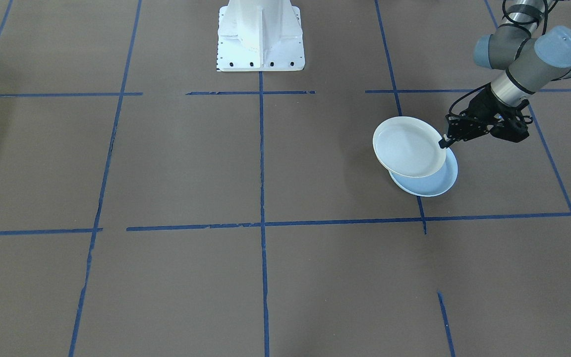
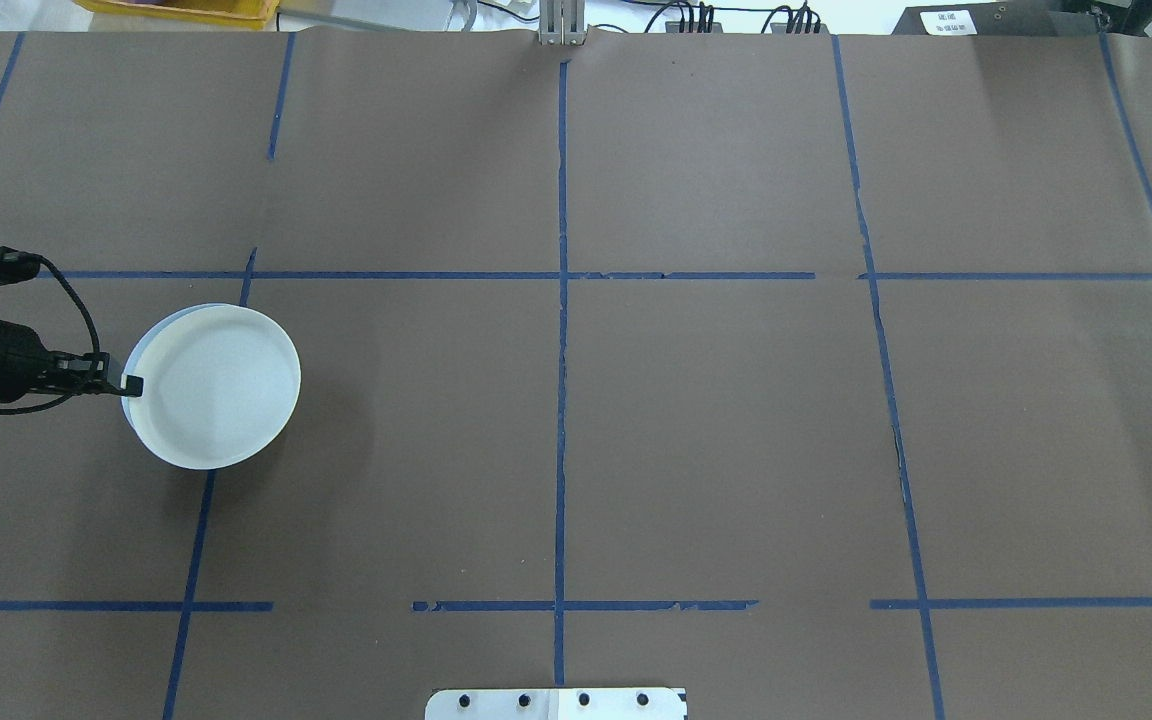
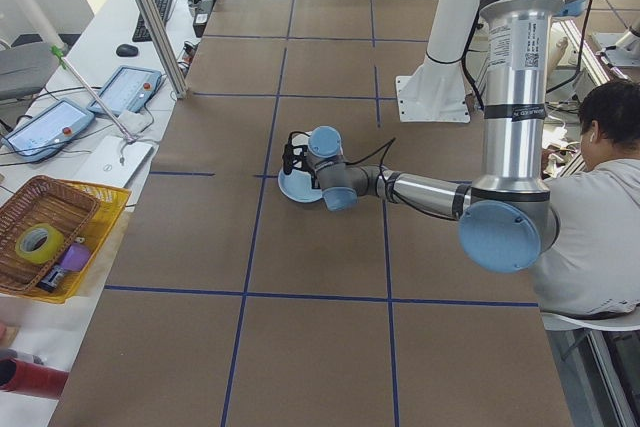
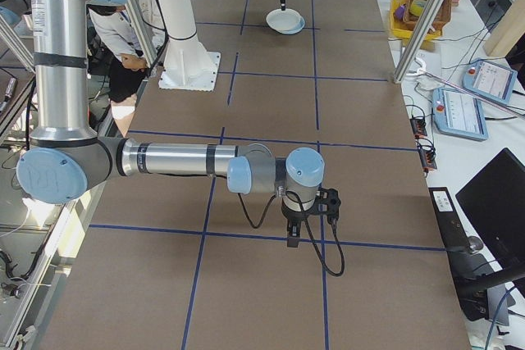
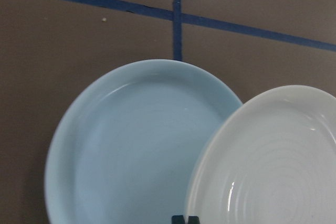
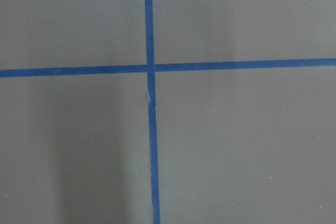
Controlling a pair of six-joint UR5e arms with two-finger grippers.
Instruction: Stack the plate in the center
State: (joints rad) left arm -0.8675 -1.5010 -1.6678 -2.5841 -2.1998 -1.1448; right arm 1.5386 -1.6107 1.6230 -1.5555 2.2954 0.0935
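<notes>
Just two plates (image 1: 408, 148), overlapping.

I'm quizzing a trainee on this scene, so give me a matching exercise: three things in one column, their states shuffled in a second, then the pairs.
Things:
1. ridged pale plate
2. light-blue plate
3. right gripper

States:
A. lies flat on the table
B. hangs over bare table, far from both plates
C. held by its rim in the left gripper, above the other plate

Pairs: 1-C, 2-A, 3-B
</notes>
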